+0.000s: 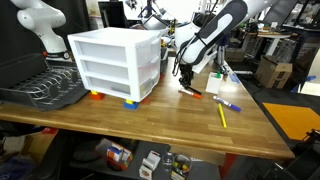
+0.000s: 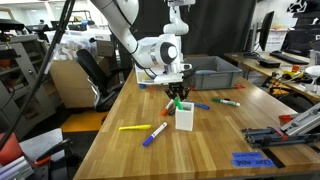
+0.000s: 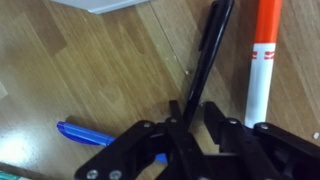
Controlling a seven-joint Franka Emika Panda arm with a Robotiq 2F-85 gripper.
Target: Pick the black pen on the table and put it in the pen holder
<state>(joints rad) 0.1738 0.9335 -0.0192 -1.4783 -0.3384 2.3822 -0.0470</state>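
Note:
The black pen (image 3: 207,50) lies on the wooden table, and its thin end runs in between my fingers. My gripper (image 3: 195,112) is down at the table and straddles that end. The pen rests against one finger and a gap shows on the other side, so the jaws are not clamped. The gripper also shows in both exterior views (image 1: 185,78) (image 2: 177,97). The pen holder (image 2: 184,118), a small white boxy cup with green at its top, stands on the table just beside the gripper, on the camera side.
A pen with a red-orange section (image 3: 264,55) lies right beside the black pen. A blue pen (image 3: 85,134) lies on its other side. A white drawer unit (image 1: 115,60), a yellow pen (image 2: 133,127), a purple pen (image 2: 155,134) and a grey bin (image 2: 205,70) share the table.

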